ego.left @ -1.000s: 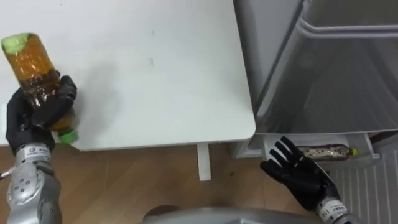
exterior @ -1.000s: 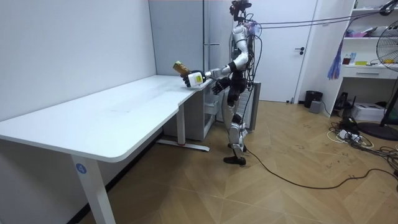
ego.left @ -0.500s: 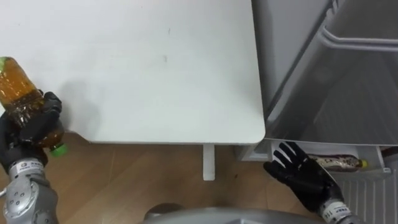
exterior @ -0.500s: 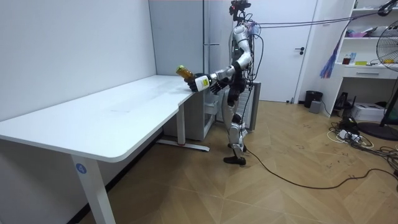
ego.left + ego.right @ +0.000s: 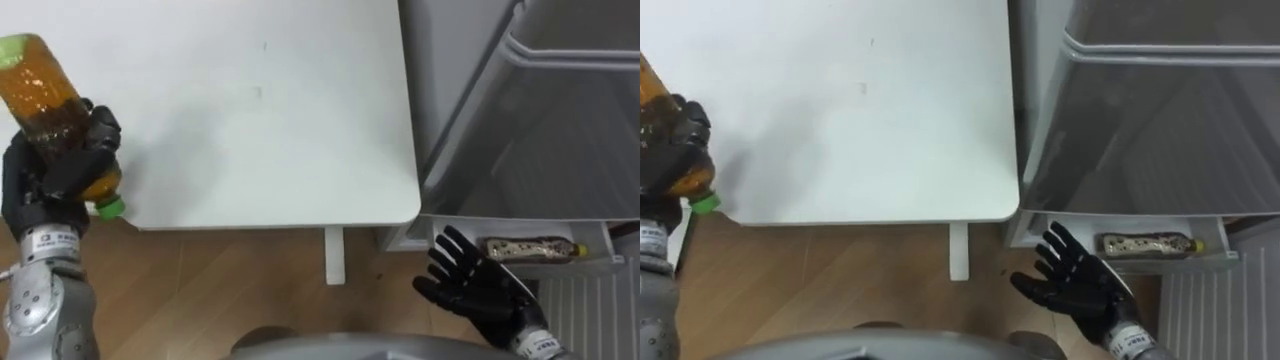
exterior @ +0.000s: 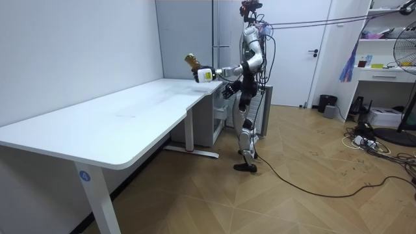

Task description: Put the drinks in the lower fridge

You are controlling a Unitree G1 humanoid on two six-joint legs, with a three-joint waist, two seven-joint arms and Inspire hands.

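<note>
An amber drink bottle [image 5: 45,95] with a green cap [image 5: 108,207] is held up over the near left part of the white table [image 5: 260,110]. My left hand [image 5: 50,180] is shut round its lower half, cap end toward me. In the room view the bottle [image 6: 190,60] is raised above the table's end beside the fridge. My right hand [image 5: 480,295] hangs open, fingers spread, low in front of the fridge [image 5: 520,130]. A second bottle [image 5: 530,247] lies on its side in the white lower compartment [image 5: 440,235], just beyond the right hand.
The table's rounded corner [image 5: 405,205] and its white leg [image 5: 335,258] stand close to the fridge's left side. Wood floor lies below. In the room view a dark cable crosses the floor and a fan [image 6: 406,65] stands at the room view's right.
My left hand has lifted the bottle higher and back over the table's edge. The right hand stays open by the lower compartment. The eye view has shifted slightly.
</note>
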